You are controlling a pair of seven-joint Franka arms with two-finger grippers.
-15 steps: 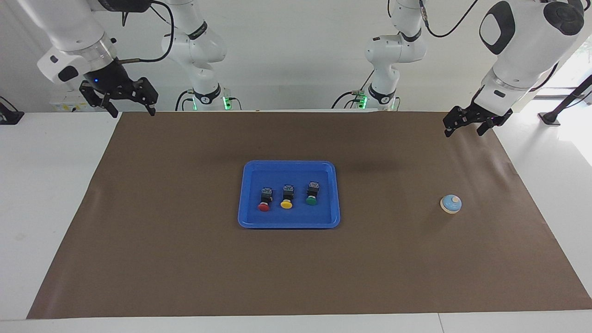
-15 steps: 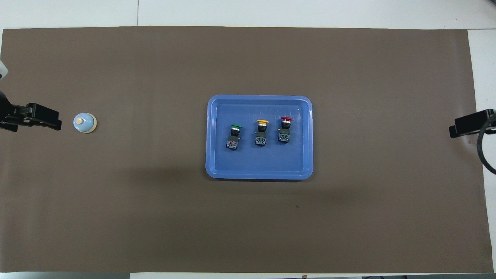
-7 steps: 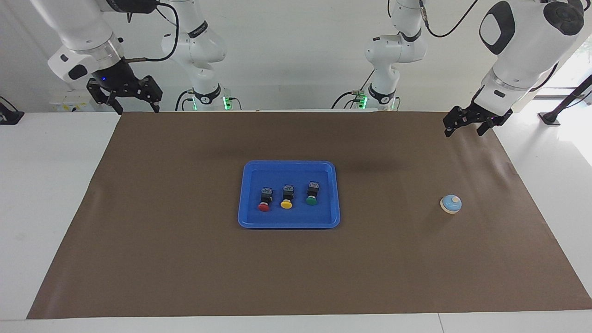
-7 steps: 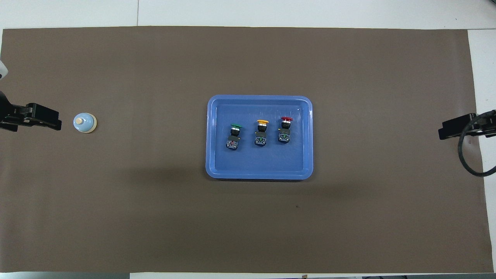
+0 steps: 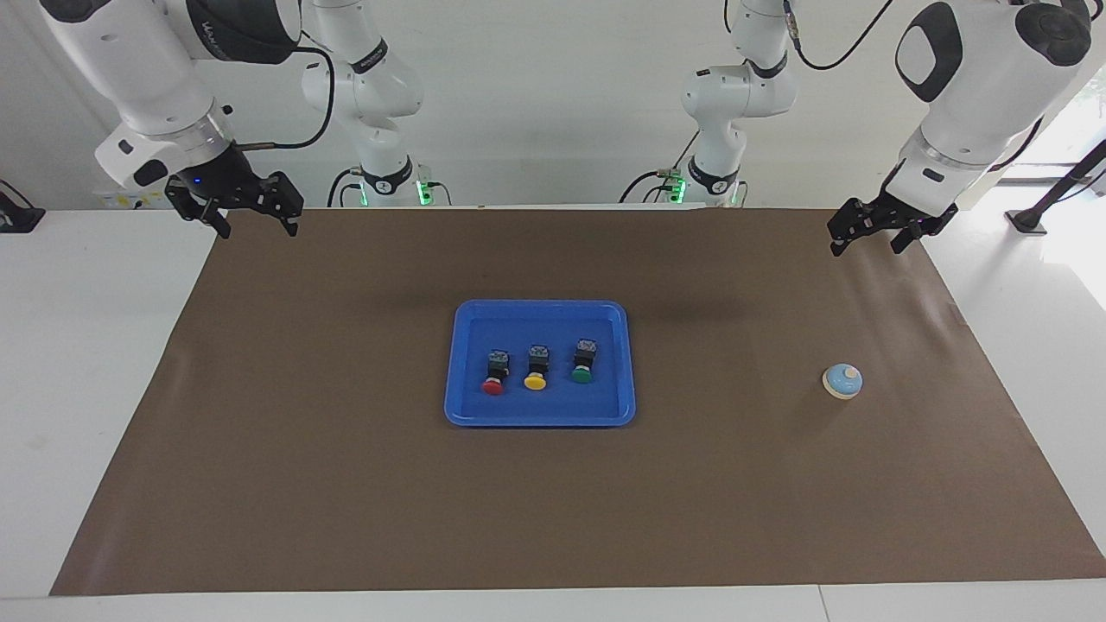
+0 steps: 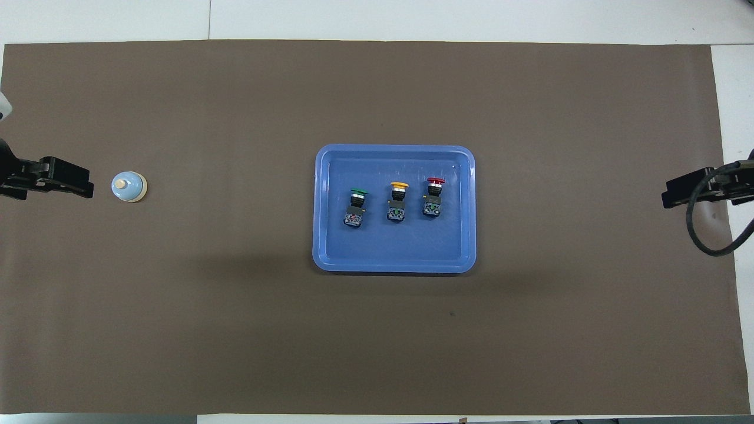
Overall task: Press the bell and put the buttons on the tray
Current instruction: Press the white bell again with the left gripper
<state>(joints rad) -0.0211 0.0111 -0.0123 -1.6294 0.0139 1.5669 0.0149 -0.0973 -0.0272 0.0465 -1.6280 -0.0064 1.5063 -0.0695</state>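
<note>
The blue tray point(image 5: 540, 307) lies mid-table, and in the overhead view point(image 6: 394, 149) too. Three buttons lie in it in a row: red point(image 5: 492, 381) point(image 6: 433, 197), yellow point(image 5: 536, 376) point(image 6: 397, 201), green point(image 5: 582, 369) point(image 6: 356, 206). The light-blue bell point(image 5: 842, 381) point(image 6: 128, 186) stands on the mat toward the left arm's end. My left gripper point(image 5: 867, 242) point(image 6: 82, 187) hangs open and empty in the air over the mat beside the bell. My right gripper point(image 5: 256, 223) point(image 6: 670, 199) is open and empty, raised over the mat's edge at the right arm's end.
A brown mat point(image 5: 346, 484) covers most of the white table point(image 5: 86, 363). The two arms' bases point(image 5: 384, 177) point(image 5: 713, 177) stand at the table's edge on the robots' own end. A cable point(image 6: 704, 235) loops from the right arm.
My right gripper has come down a little and shifted inward toward the mat. The left gripper, bell, tray and buttons have not moved.
</note>
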